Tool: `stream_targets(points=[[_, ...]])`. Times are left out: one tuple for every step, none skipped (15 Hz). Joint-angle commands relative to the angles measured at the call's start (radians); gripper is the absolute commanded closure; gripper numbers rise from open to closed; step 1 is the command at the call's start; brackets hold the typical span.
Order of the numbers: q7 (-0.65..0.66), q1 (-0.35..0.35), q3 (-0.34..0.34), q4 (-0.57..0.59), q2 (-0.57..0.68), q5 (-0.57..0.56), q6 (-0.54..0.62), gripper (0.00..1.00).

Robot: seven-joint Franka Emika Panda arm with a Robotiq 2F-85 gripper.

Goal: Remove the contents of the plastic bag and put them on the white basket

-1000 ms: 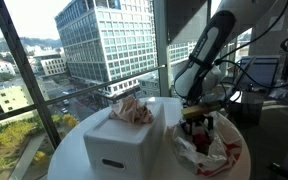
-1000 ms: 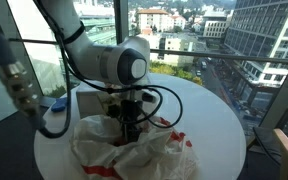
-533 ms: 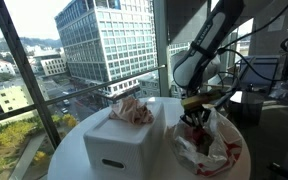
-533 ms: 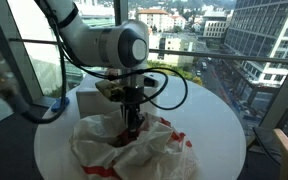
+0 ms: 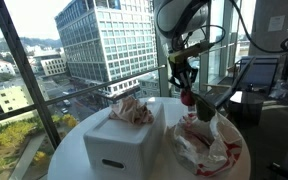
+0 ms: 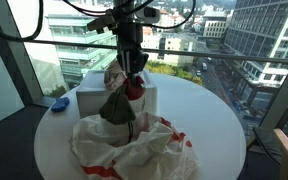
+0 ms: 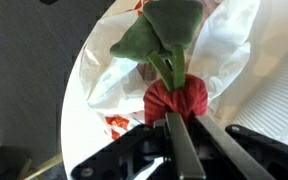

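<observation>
Tool (image 5: 187, 89) points down above plastic bag (image 5: 212, 152), gripping radish (image 5: 189, 98)

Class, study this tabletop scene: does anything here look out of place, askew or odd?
Only the red radish: it hangs leaves-down in mid-air, clamped in the end effector above the crumpled plastic bag. Nothing looks spilled or damaged.

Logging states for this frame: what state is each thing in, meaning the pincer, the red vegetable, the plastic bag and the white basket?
pincer: shut on the radish, up in the air.
radish: gripped at its red bulb, green leaves hanging down, clear of the bag.
plastic bag: crumpled, lying on the table.
white basket: upside down on the table.
pinkish item: crumpled, sitting on the basket.
</observation>
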Motion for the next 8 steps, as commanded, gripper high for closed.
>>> stream_targets(points=[[-0.062,0.013,0.043,0.152,0.018,-0.032,0.006,0.97],[-0.078,0.016,0.054,0.182,0.04,-0.036,0.046,0.97],[-0.087,0.02,0.062,0.214,0.062,-0.033,0.072,0.97],[-0.106,0.025,0.071,0.236,0.089,-0.026,0.117,0.97],[-0.114,0.031,0.076,0.256,0.113,-0.027,0.159,0.97],[-0.131,0.038,0.084,0.274,0.142,-0.013,0.193,0.97],[-0.141,0.047,0.09,0.289,0.168,-0.007,0.228,0.97],[-0.155,0.057,0.095,0.3,0.192,-0.006,0.268,0.97]])
